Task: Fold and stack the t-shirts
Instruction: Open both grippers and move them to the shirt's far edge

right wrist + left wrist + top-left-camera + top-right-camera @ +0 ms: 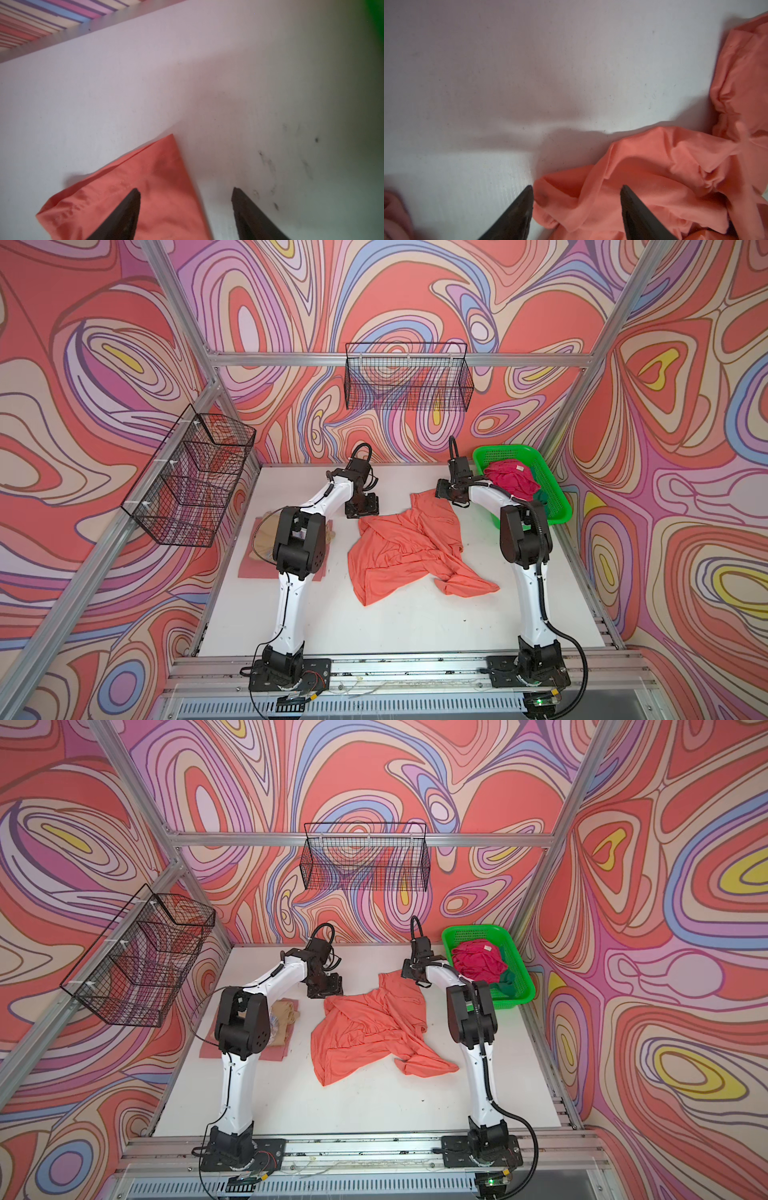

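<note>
In both top views, your coral-orange shirt (409, 549) lies crumpled at the centre of the white table (374, 626), between the two arms. Your left claw (576, 187) hangs at the shirt's upper left edge. Its wrist view shows the jaws spread, with a fold of cloth lying between them. Your right claw (185, 189) sits at the shirt's upper right corner, also spread, with one finger (128, 207) over the hemmed corner and the other over bare table. Right of centre, a green basket (505, 452) holds a magenta shirt (509, 483) on top of a dark green shirt (509, 978). At left, partly behind the left arm, a tan shirt (284, 1013) lies on a salmon-pink shirt (208, 1050).
</note>
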You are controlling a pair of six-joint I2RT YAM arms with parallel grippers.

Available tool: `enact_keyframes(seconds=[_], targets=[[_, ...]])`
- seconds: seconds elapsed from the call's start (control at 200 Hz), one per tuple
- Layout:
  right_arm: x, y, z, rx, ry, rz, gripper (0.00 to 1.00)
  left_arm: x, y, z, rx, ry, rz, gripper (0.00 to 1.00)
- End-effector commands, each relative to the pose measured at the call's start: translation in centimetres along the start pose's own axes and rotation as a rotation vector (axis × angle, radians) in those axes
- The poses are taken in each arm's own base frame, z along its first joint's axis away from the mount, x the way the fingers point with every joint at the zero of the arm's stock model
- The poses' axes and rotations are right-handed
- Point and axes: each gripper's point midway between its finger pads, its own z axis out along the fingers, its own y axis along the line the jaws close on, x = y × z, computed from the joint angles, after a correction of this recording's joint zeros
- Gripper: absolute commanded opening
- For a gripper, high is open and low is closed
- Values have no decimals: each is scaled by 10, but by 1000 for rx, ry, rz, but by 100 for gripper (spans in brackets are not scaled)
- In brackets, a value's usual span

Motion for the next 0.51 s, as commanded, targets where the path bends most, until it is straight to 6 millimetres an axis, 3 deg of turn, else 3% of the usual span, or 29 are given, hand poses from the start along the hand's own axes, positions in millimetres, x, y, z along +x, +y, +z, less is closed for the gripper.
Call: enact_keyframes(seconds=[0.0,0.275,0.391,0.501], targets=[[11,1,15,-7,42,-36,67,7,7,13,-24,60,12,63],[27,-2,29,-16,73,-49,37,11,11,26,-34,90,22,43],[27,-3,28,-13,71,-54,17,5,9,21,-32,73,25,24],[9,4,16,-30,33,-68,0,-9,5,2,-31,19,30,8]])
